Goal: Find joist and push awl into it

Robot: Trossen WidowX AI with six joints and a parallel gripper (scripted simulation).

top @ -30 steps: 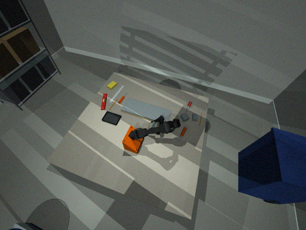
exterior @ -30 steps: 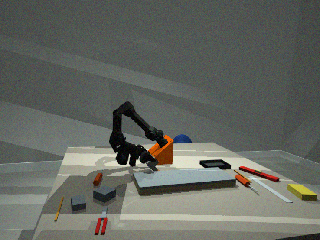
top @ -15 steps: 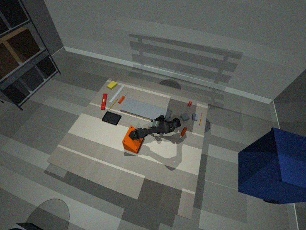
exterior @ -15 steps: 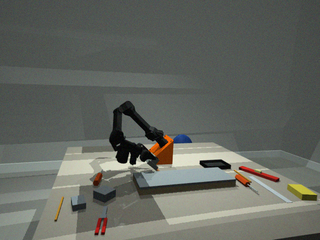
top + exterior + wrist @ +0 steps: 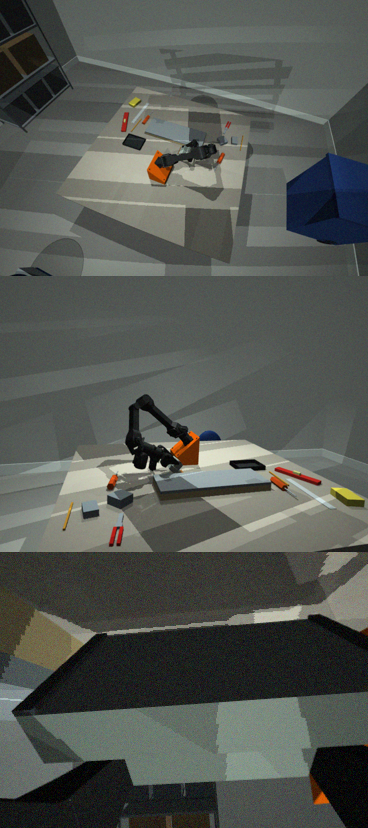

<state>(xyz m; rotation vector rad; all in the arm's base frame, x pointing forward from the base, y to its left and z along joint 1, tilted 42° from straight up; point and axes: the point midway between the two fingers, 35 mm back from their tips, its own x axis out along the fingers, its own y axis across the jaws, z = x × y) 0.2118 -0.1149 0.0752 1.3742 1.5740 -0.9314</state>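
top high overhead, exterior low, wrist close in

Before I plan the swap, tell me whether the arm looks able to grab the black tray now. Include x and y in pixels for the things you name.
Probably not: the fingers point(image 5: 186, 147) point(image 5: 175, 466) are shut on a grey block-shaped tool point(image 5: 186, 149) point(image 5: 175, 469) point(image 5: 175, 742), though the tray point(image 5: 133, 141) point(image 5: 247, 465) lies uncovered.

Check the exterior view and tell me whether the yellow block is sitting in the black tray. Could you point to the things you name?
No, the yellow block point(image 5: 134, 101) point(image 5: 347, 497) lies outside the black tray point(image 5: 133, 142) point(image 5: 247, 465), beyond the red level point(image 5: 124, 121) point(image 5: 297, 476).
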